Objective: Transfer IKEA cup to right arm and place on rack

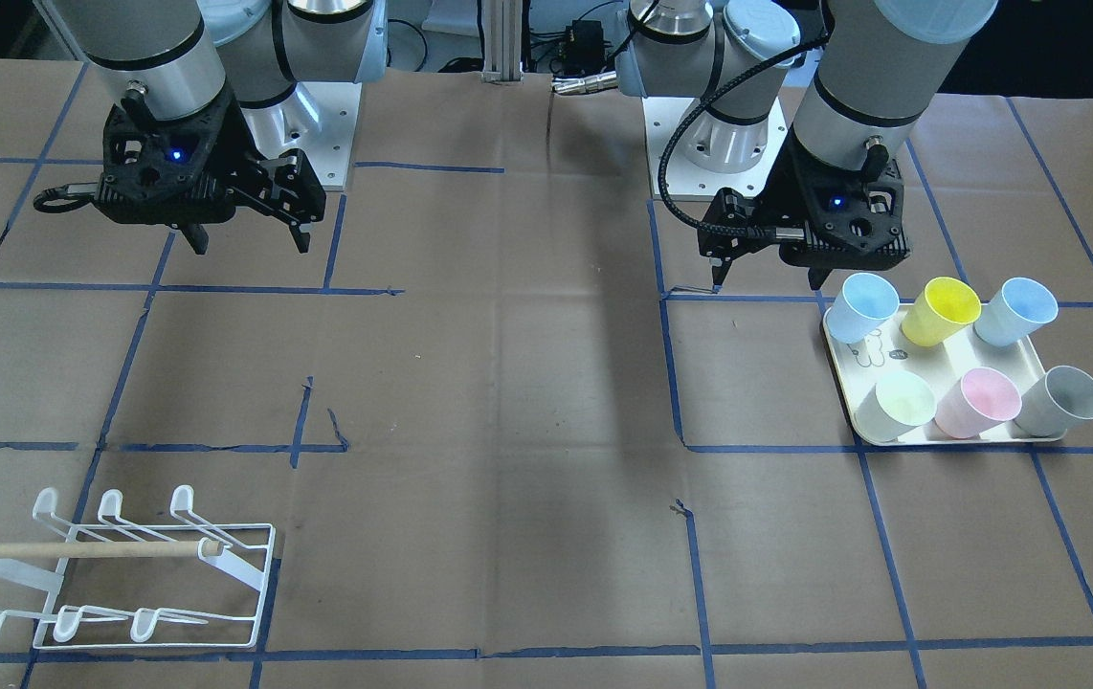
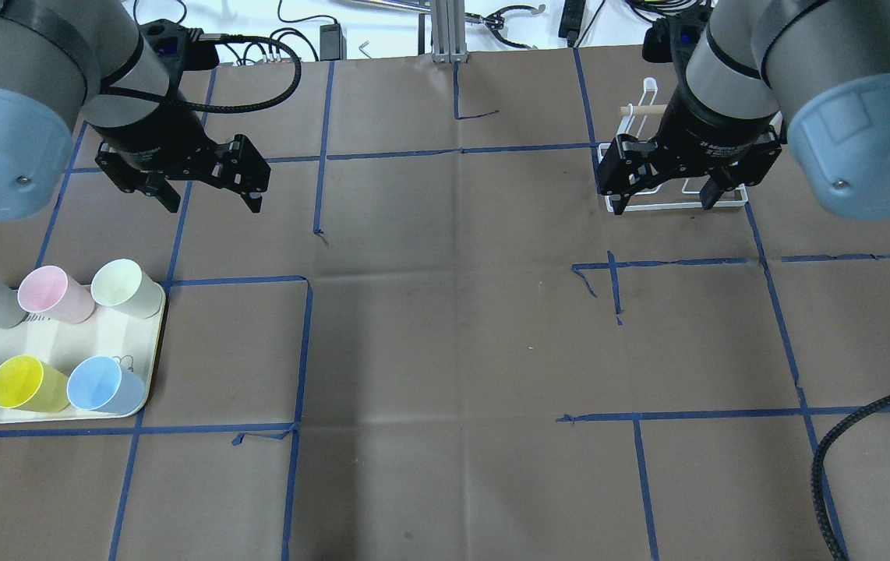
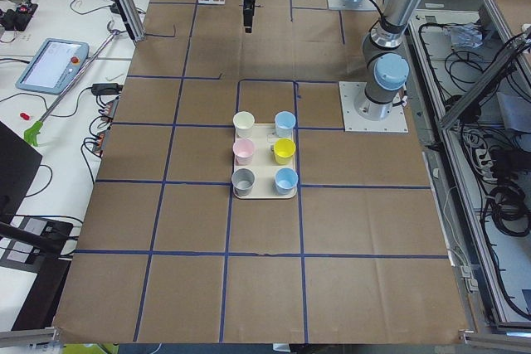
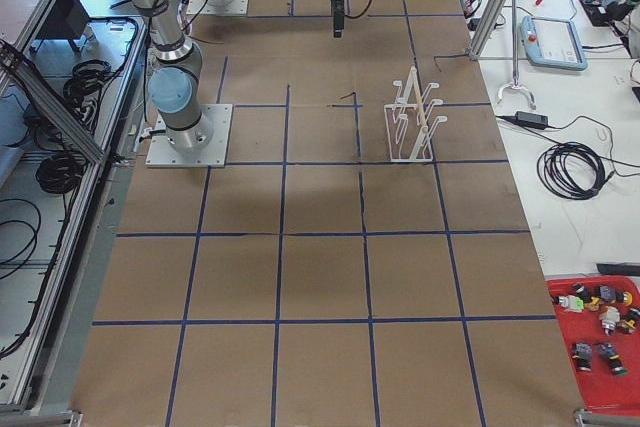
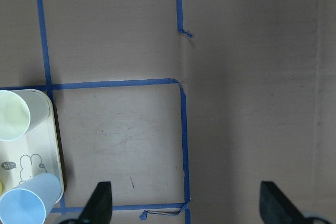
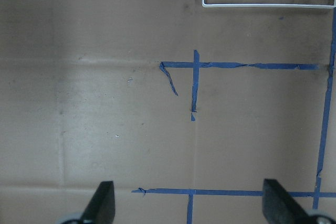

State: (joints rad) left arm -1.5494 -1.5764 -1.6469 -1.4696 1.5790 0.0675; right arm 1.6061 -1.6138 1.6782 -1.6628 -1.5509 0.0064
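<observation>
Six cups [image 2: 121, 284] stand upright on a tray [image 2: 63, 335] on the worktop, below and leftward of the left arm [image 2: 114, 70], whose jaws gape wide and empty. The right arm [image 2: 733, 70], jaws equally open and empty, hangs near the rack [image 1: 78, 549].

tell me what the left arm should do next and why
Probably swing the left gripper over the tray and lower it toward the pale green cup, the nearest one. It and the right gripper hover open and empty, all six cups stand on the tray, and the rack is bare, so a pickup comes first.
</observation>
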